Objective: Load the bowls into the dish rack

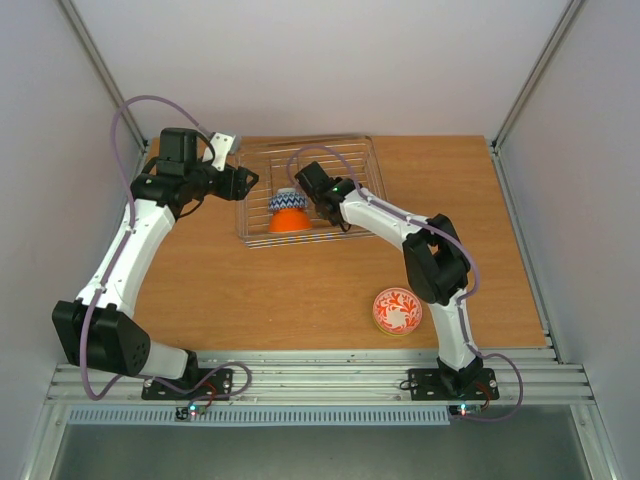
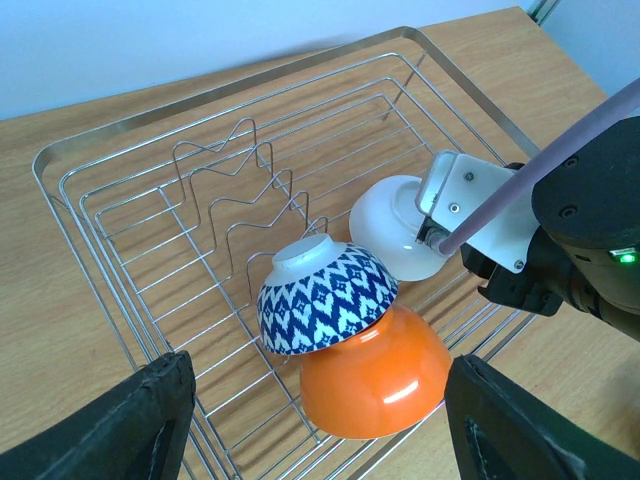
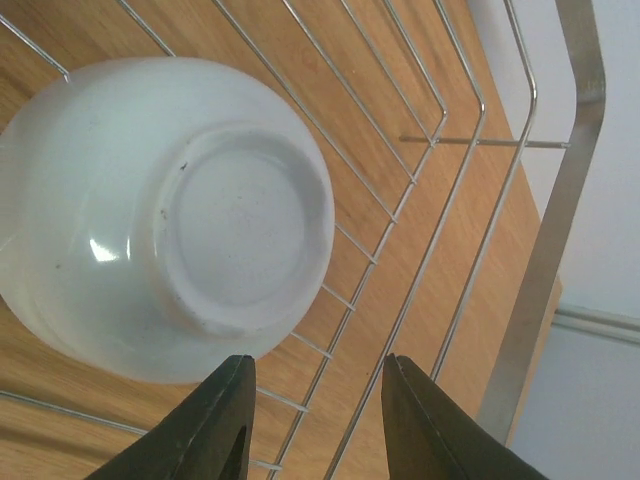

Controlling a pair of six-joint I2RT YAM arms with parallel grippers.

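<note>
Partly open and empty, the right gripper (image 3: pixel 318 368) hovers over the dish rack (image 3: pixel 560 200). The upturned white bowl (image 3: pixel 170 210) lies upper left of its fingertips, outside the gap between them.

A brown wooden surface (image 1: pixel 300 290) carries two things directly. A shallow rectangular dish rack with thin wire ribs (image 1: pixel 300 160) sits flat at the far side, left of centre. A small round bowl, white with a red pattern (image 1: pixel 397 311), stands upright at the near right, well apart from the rack.
</note>
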